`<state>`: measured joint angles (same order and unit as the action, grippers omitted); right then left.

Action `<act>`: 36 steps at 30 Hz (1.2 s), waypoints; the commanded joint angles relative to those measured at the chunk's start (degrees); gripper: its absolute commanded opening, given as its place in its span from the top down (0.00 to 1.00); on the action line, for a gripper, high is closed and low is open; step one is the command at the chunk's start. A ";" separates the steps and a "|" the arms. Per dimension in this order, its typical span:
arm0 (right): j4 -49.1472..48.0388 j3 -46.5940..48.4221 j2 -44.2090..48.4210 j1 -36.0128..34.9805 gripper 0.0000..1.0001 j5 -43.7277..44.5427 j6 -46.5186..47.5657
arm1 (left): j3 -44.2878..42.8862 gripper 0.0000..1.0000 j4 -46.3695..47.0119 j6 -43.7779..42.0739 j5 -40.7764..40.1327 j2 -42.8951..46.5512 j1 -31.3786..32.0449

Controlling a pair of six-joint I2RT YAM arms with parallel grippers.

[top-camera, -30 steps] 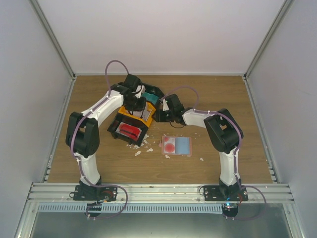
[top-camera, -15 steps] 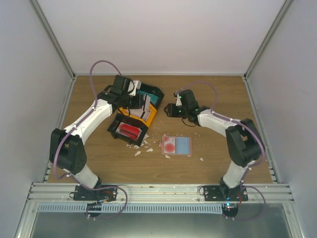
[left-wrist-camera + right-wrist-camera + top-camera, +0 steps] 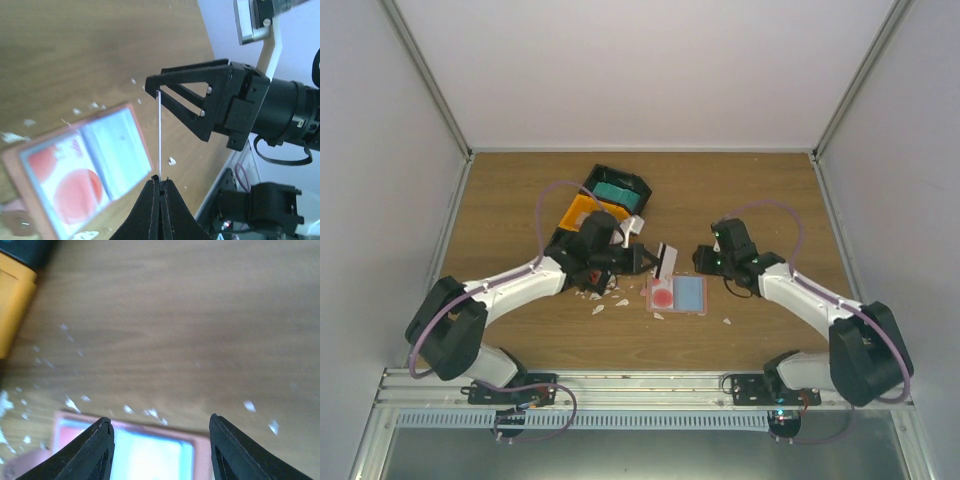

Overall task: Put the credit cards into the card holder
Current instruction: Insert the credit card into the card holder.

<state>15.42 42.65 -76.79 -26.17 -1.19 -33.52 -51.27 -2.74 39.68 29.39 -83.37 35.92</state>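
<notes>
The 1 credit card (image 3: 159, 135) I carried showed in my left wrist view as a thin white line, edge-on, running up the middle of the frame. From overhead it stood upright just above the upper left corner of the card holder (image 3: 677, 294). The holder lay open and flat at the centre of that frame, with its red-circle panel on the left and its light-blue panel on the right, and paper scraps (image 3: 608, 296) were scattered to its left. My left gripper (image 3: 160, 181) was pinched tight on the card's lower edge. My right gripper (image 3: 160, 419) stood wide with nothing between its 2 fingers, close to the card's far edge; I could not tell whether a finger touched it. I judged the step to be bringing this card to a pocket. To do it well, I needed to lay the card nearly flat, square its leading edge to the pocket mouth and slide it in at a low angle. The right fingers could press a bare part of the holder's rim so it would not skid on the wooden table (image 3: 770, 200). The pocket openings themselves were too blurred to make out. The black-and-orange tray (image 3: 582, 208) sat beyond, toward the upper centre.
</notes>
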 commanded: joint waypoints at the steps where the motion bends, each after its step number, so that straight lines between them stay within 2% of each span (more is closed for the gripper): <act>1: 6.54 -5.01 5.05 -0.13 0.47 4.09 -0.89 | 4.95 1.00 13.29 7.67 -3.98 -1.15 5.08; 8: 6.34 -8.29 5.99 -1.38 0.47 -1.75 1.43 | 11.41 1.00 19.59 13.52 -6.22 -3.32 7.67; 23: 8.68 -7.74 -1.65 -6.22 0.47 1.96 1.73 | 17.55 1.00 30.49 21.15 -8.34 -9.00 8.80; 36: 10.44 -9.35 -3.28 -6.26 0.55 1.65 -0.42 | 18.81 1.00 35.04 22.85 -11.40 -10.59 10.32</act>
<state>23.18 34.50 -78.41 -31.92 0.05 -33.32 -33.19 27.29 62.50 20.01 -93.51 45.84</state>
